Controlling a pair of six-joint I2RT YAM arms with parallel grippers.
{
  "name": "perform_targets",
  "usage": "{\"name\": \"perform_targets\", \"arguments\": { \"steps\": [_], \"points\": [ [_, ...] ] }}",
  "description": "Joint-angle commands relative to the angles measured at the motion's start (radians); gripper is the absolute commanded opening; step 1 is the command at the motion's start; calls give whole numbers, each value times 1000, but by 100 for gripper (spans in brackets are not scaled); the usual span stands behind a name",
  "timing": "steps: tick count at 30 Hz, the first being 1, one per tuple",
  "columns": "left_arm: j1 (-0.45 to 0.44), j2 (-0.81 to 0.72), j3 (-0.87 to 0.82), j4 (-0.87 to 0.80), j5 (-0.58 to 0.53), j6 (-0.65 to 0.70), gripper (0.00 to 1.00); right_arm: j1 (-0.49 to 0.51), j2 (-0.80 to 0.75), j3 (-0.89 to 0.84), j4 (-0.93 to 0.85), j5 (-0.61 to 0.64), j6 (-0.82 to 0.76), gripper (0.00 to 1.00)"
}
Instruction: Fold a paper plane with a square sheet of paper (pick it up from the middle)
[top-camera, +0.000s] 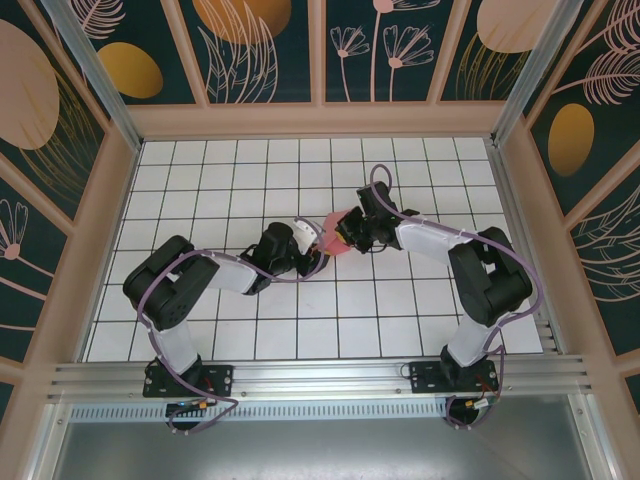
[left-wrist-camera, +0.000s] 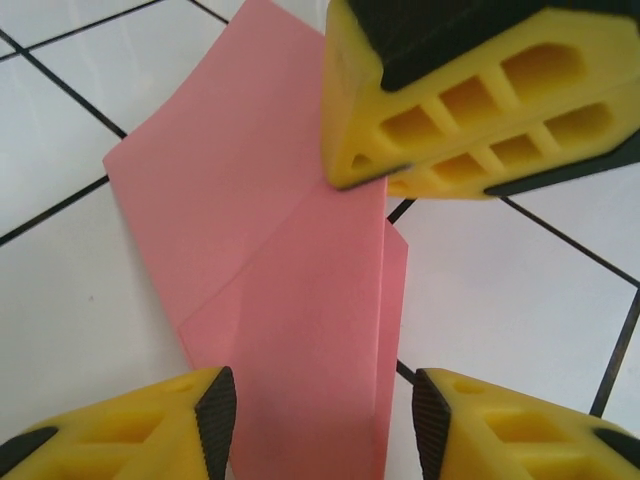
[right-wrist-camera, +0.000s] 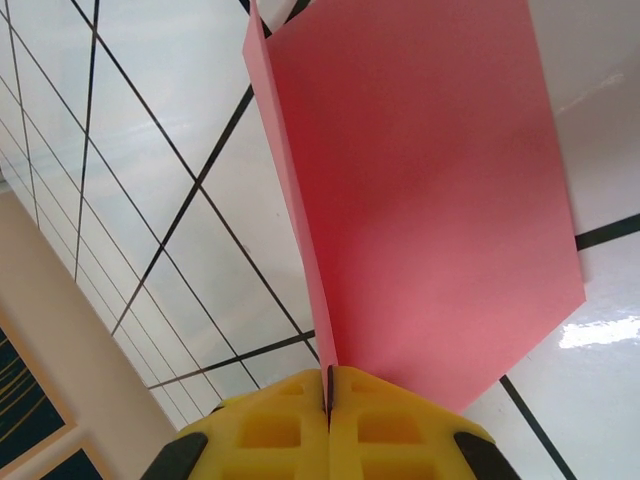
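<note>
Square sheet of paper (top-camera: 334, 236): is being held folded at centre frame;
Right claw (right-wrist-camera: 328, 398): is pinching its folded edge tight;
Left claw (left-wrist-camera: 325, 415): is straddling its lower end, jaws apart

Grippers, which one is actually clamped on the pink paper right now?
The right gripper: its jaws are shut on the paper. The left gripper has its jaws apart, straddling the paper without pinching it.

The paper (top-camera: 332, 238) sits mid-table (top-camera: 200, 200) between the left end effector (top-camera: 313, 262) and right end effector (top-camera: 350, 240).
</note>
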Motion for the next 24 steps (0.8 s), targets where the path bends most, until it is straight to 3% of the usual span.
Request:
{"name": "perform_targets", "arguments": {
  "steps": [1,10,18,24],
  "points": [
    [-2,15,17,55,30,44,47,1,12,25,-34,-35,-1,2],
    [-2,25,19,50,29,77,29,-7,-2,23,-41,-69,-22,13],
    [-2,27,7,76,52,15,16,-38,-75,-10,26,-78,-186,48],
    [-1,19,11,64,87,-140,11,-66,-149,-124,156,-72,-409,49]
  ]
}}
